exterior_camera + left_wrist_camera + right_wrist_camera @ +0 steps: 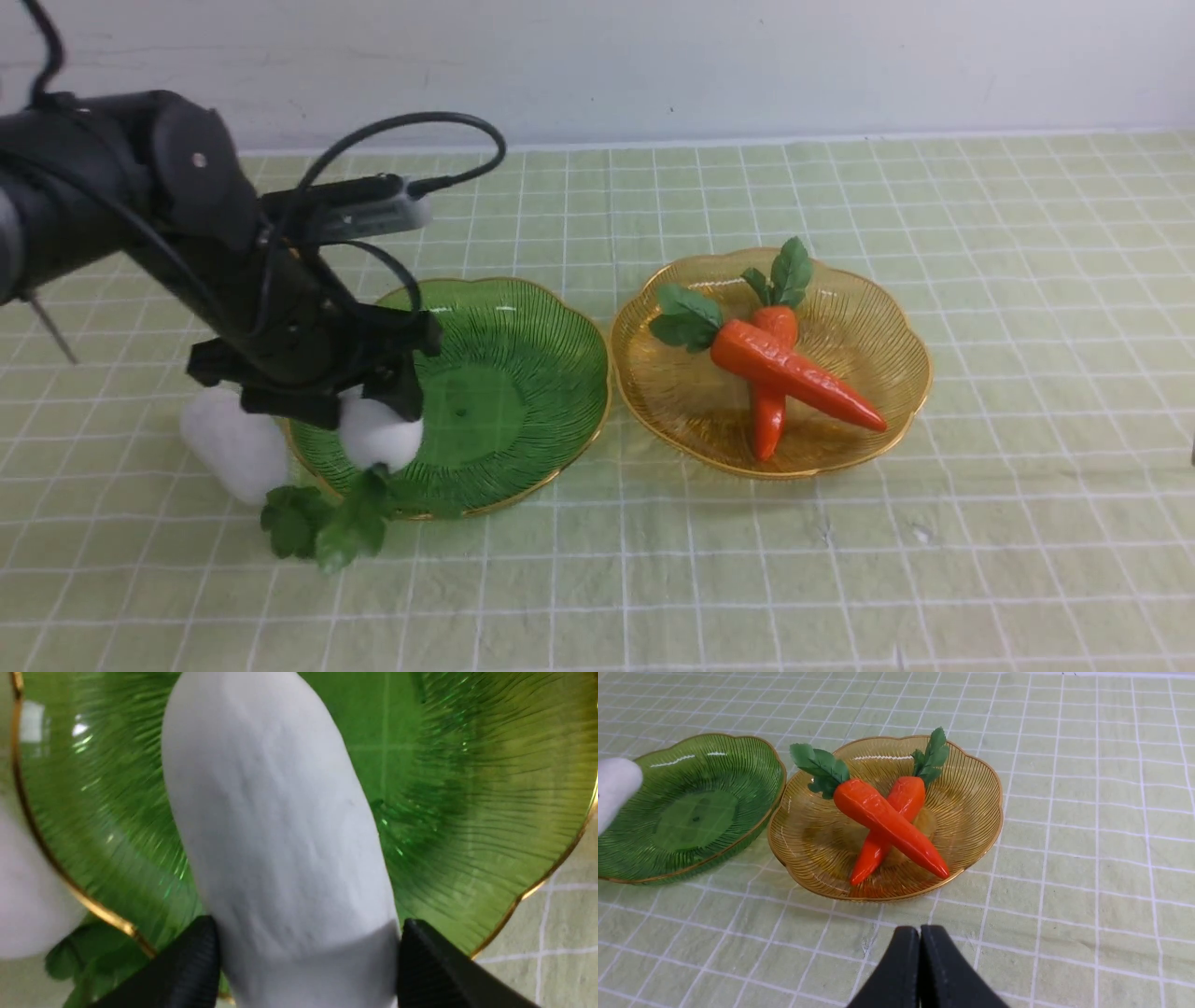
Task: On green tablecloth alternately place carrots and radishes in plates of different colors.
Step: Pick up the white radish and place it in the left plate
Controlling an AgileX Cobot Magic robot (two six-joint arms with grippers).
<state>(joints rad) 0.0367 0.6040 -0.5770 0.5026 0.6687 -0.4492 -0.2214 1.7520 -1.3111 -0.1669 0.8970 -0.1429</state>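
radish (280, 812) clasped firmly in the left gripper (308, 938), jaws spread about as wide as its white body and pressing on both sides. hangs over the green plate (523, 467), toward eight o'clock from the middle in the front view, with leaves (350, 523) pointing toward seven o'clock, out past the gold rim. on the pale green tablecloth (1027, 560), just outside that plate at about nine o'clock, a second radish (243, 453), lying on its side, with leafy top (294, 523) toward five o'clock. near that top, the held one's leaves, overlapping it in the view; cannot tell if touching.

at three o'clock from the green plate and just beside it, the amber plate (868, 345), with both carrots inside, crossed. on top, the longer carrot (822, 383), tuft at ten o'clock, tip at four. underneath, the shorter carrot (767, 439), tuft at twelve, tip at six. in the right wrist view, the right gripper (919, 931), fully closed, fingertips together and nothing between, above the cloth. beyond the far edge of the cloth, at twelve o'clock, a pale wall (653, 65).
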